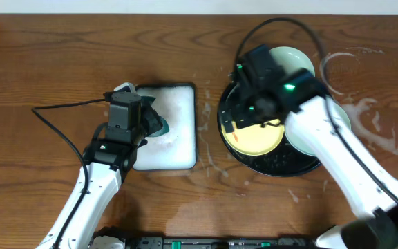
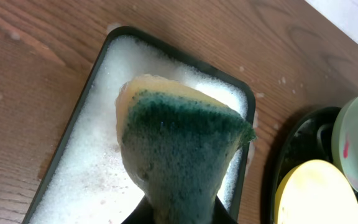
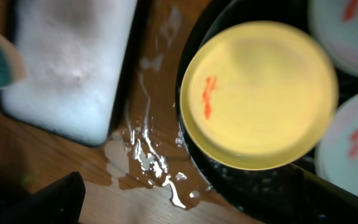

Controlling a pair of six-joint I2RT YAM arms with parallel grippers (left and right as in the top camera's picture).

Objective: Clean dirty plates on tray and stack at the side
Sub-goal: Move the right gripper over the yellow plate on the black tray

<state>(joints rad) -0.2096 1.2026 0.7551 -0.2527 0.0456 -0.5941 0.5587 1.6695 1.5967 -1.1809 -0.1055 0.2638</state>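
Plates (image 3: 260,93) with red smears in black tray (image 3: 241,183); foam (image 3: 67,56) in rectangular tray (image 3: 124,68).

soft, even light falls from above in the overhead view; the brown surface (image 1: 33,55) is sharp, with faint shadows beside the arms. wet streaks (image 1: 368,114) at the right catch pale glare. in the left wrist view the close sponge (image 2: 179,155) looks slightly soft and the foam (image 2: 92,149) nearly washes out. the right wrist view is blurred throughout: the yellow plate (image 3: 260,93) has smeared edges, and spilled water (image 3: 151,152) glints white.
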